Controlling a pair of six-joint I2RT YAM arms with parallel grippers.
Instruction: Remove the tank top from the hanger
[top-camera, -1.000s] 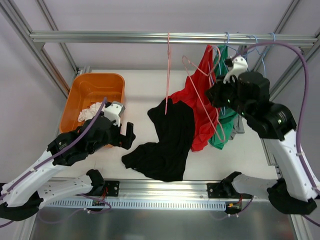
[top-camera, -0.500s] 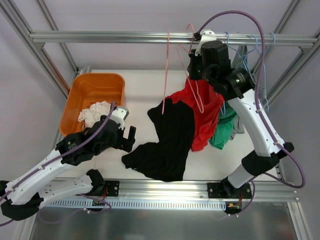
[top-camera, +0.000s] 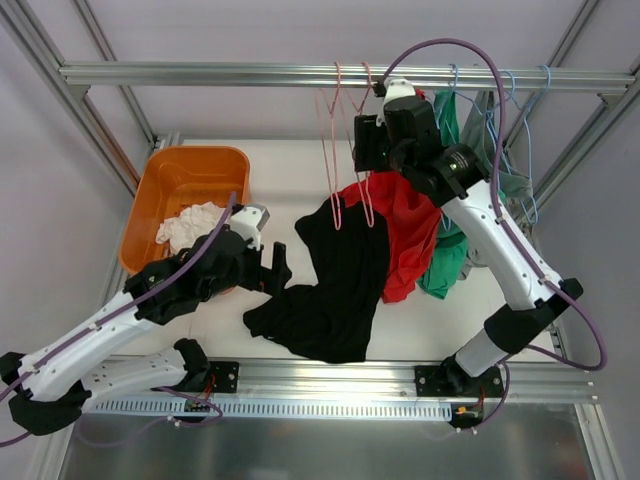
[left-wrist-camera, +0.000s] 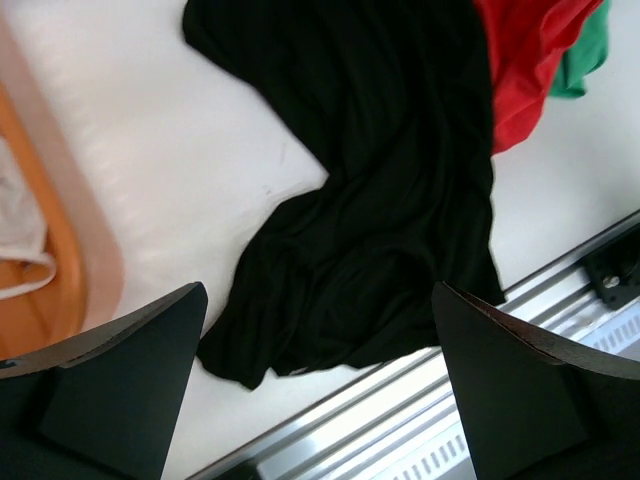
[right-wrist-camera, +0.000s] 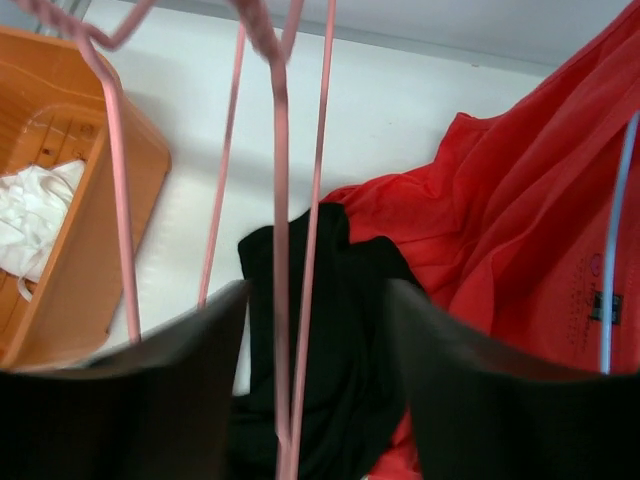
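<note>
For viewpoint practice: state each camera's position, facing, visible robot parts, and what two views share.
Top external: above and behind, looking down at the table; left arm, right arm show.
Left wrist: over the black garment, looking down; its fingers show.
Right wrist: high, facing the pink hanger; its fingers show.
Shared by both wrists: black garment.

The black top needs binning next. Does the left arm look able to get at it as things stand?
Probably yes: the left gripper hovers at the black top's near-left edge, fingers open, nothing between them. The red top overlaps only its right side.
</note>
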